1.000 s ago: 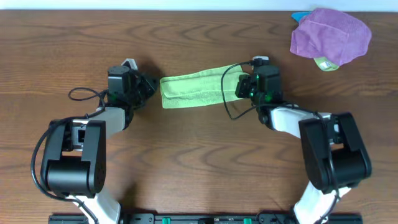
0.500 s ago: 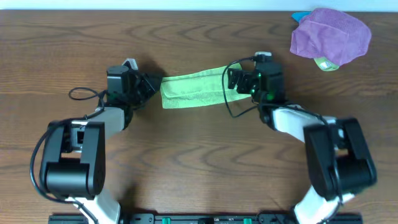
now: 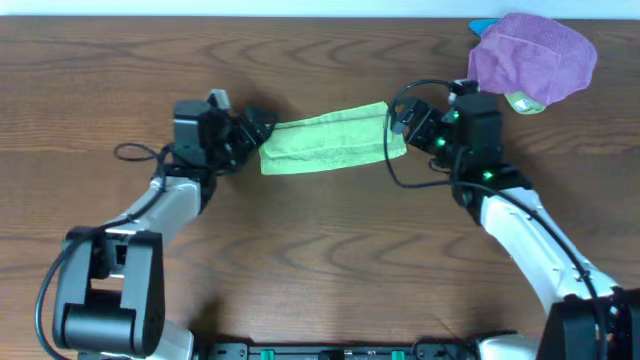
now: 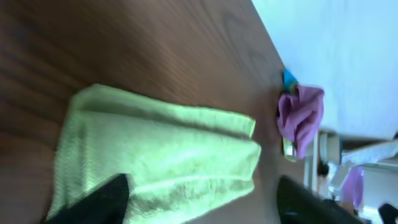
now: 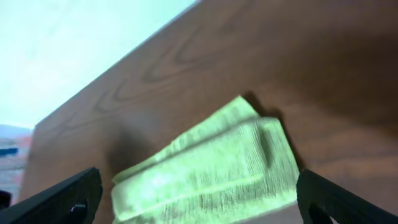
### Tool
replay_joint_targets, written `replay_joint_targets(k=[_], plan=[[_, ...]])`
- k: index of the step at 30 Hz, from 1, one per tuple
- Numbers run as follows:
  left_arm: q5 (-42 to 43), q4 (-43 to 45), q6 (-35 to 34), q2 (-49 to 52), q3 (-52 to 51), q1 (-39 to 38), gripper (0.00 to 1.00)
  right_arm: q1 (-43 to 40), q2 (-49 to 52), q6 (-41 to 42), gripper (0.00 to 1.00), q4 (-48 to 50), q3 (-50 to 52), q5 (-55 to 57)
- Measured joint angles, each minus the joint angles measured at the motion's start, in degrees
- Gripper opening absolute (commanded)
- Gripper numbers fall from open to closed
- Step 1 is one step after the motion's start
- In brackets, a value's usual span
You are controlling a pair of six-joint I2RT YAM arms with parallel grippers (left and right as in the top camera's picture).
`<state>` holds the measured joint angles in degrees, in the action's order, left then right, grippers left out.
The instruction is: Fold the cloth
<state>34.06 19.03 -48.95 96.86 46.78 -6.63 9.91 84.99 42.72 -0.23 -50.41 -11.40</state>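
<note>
The green cloth [image 3: 325, 140] is seen folded into a long, slightly rumpled strip, laid flat on the table [image 3: 320, 260] near the middle of its far edge. The left gripper [image 3: 252, 135] is held at the strip's left end, the right gripper [image 3: 403, 122] at its right end; both are spread wide, with nothing gripped. No fingertip touches the cloth, the fingers [image 5: 65, 196] of both grippers being held above it.
</note>
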Motion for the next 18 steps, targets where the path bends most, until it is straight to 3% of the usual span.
replay_joint_targets(k=[3,6,12,18], plan=[[-1.7,0.0,-0.7,0.0,0.0,-2.6,0.22,-1.5,0.0,1.7,0.99,-2.5,0.0,-1.9],[-4.4,0.0,-0.8,0.5,0.1,-4.9,0.06,-2.8,0.0,2.4,0.99,-3.3,0.0,-3.1],[-9.7,0.1,-1.0,3.8,0.1,-6.4,0.06,-4.4,1.0,3.2,0.99,-3.3,0.0,-3.8],[-12.0,1.8,-1.0,9.0,0.1,-6.4,0.06,-4.5,8.3,3.4,0.99,0.1,0.0,-6.1]])
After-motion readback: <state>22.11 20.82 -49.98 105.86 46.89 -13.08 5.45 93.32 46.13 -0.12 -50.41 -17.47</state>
